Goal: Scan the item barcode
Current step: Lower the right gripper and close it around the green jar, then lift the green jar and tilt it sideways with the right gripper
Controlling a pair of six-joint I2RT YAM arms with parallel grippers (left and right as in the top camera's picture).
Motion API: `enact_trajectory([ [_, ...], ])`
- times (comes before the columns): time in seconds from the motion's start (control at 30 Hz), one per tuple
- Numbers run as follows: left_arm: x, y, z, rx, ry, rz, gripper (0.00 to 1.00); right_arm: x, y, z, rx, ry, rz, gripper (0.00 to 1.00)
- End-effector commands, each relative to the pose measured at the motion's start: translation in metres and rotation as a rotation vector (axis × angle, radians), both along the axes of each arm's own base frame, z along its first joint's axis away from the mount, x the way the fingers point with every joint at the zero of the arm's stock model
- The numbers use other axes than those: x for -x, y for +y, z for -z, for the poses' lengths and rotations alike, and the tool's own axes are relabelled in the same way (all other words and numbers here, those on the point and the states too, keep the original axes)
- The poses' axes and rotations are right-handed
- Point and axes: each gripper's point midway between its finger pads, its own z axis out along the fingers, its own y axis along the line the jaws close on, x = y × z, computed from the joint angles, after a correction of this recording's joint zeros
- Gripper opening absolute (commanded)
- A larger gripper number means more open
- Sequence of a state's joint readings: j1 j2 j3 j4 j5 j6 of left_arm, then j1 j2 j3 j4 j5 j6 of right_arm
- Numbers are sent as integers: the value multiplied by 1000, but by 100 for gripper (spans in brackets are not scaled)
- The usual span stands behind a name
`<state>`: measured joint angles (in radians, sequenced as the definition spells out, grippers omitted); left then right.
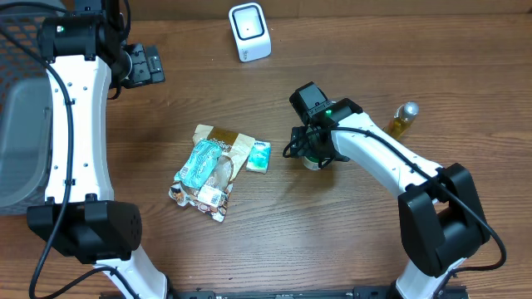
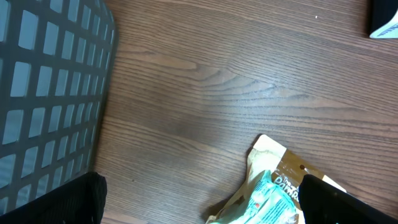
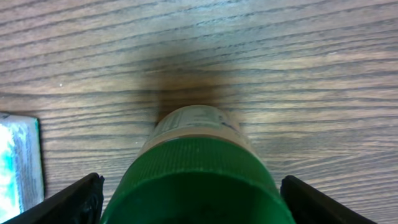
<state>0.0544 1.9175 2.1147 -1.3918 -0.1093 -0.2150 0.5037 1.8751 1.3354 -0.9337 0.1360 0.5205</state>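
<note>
Item: the bottle (image 3: 199, 168), green screw cap, pale label below the cap. It stands upright on the table (image 1: 349, 50), just off table centre toward 3 o'clock. No barcode can be made out on it in any view.

Right gripper (image 3: 189, 193): directly above the bottle, pointing down. Its fingers (image 3: 68, 202) are spread, one on each side of the cap. The wrist view shows a narrow gap on both sides, so the cap is straddled, not clamped. From overhead the gripper body hides most of the bottle.

Scanner (image 1: 249, 31): a white unit with a dark window, at 11 o'clock from the bottle, well apart, near the far table edge.

Packet (image 1: 258, 155): small, teal and white, lying flat at 9 o'clock from the bottle, near but not touching. Its edge shows at the left border of the right wrist view.

Bags (image 1: 208, 170): a loose pile of snack bags, brown and teal, at 9 o'clock beyond the packet and just beside it.

Yellow bottle (image 1: 402, 119): standing at 2 o'clock from the green-capped one, well apart, beside the right arm.

Left gripper (image 2: 202, 186): at 10 o'clock, high above the table, well apart from every item. Its fingers are wide apart with nothing between them but bare table and a corner of the bags.

Basket (image 1: 21, 124): grey mesh, at the 9 o'clock edge of the table.
</note>
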Motion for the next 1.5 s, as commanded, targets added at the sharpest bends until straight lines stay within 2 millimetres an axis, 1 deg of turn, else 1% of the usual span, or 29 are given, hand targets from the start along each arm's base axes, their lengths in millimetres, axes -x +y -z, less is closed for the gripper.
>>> enact_trajectory([
  [0.0,0,2,-11,0,-31,-14,100,3,-2,6,-8,13,3,86],
  [0.2,0,2,-11,0,-31,-13,100,7,-5,16,-5,19,5,85],
  [0.4,0,2,-11,0,-31,-14,99,2,-3,14,-15,-1,7,79],
  [0.6,0,2,-11,0,-31,-13,100,1,-3,14,-16,-2,8,79],
  [0.77,0,2,-11,0,-31,-13,100,-4,-10,14,-19,-8,32,78],
  [0.97,0,2,-11,0,-31,-13,100,-2,-12,14,-19,1,35,62],
  [1.2,0,2,-11,0,-31,-13,100,-2,-12,14,-19,1,35,61],
  [1.23,0,2,-11,0,-31,-13,100,-2,-12,14,-20,1,36,59],
  [1.3,0,2,-11,0,-31,-14,100,-2,-11,14,-25,4,35,52],
  [1.4,0,2,-11,0,-31,-13,100,-2,-6,12,-55,12,31,46],
  [1.47,0,2,-11,0,-31,-13,100,-4,-3,7,-79,18,34,45],
])
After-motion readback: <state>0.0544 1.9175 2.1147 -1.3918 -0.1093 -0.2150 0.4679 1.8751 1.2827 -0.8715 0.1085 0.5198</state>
